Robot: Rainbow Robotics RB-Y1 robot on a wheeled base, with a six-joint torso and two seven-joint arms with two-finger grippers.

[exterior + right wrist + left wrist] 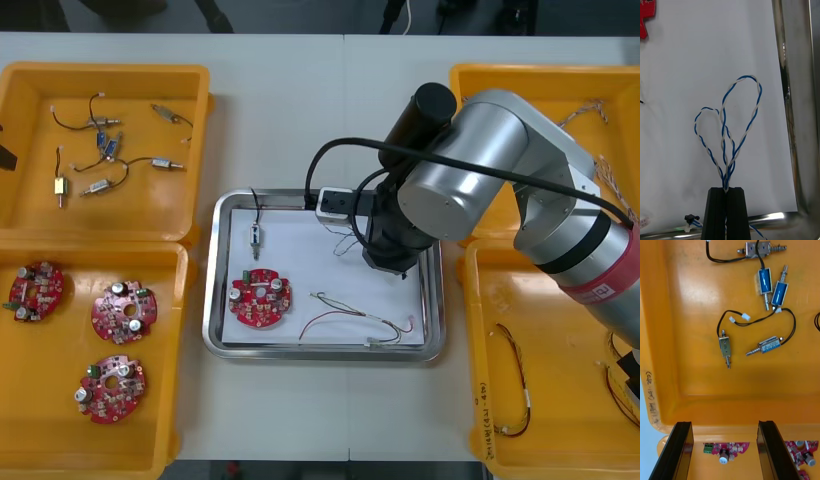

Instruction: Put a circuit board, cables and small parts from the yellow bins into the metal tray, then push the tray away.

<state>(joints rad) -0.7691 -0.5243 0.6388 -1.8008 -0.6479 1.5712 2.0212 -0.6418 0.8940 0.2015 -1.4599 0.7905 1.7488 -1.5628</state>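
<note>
Right end effector (725, 194) with fingers pinched together; left end effector (724, 427) with fingers well apart.

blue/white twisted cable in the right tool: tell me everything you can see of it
The twisted blue and white cable is a thin two-strand pair, plastic-sheathed by its look, folded into two loops, one larger, that fan out from the right tool. The tool's black fingers are shut on the point where the loops meet. The loops lie over the white inside of the metal tray, near its corner; whether they touch it cannot be told. More blue and white strands trail behind the fingers.
</note>
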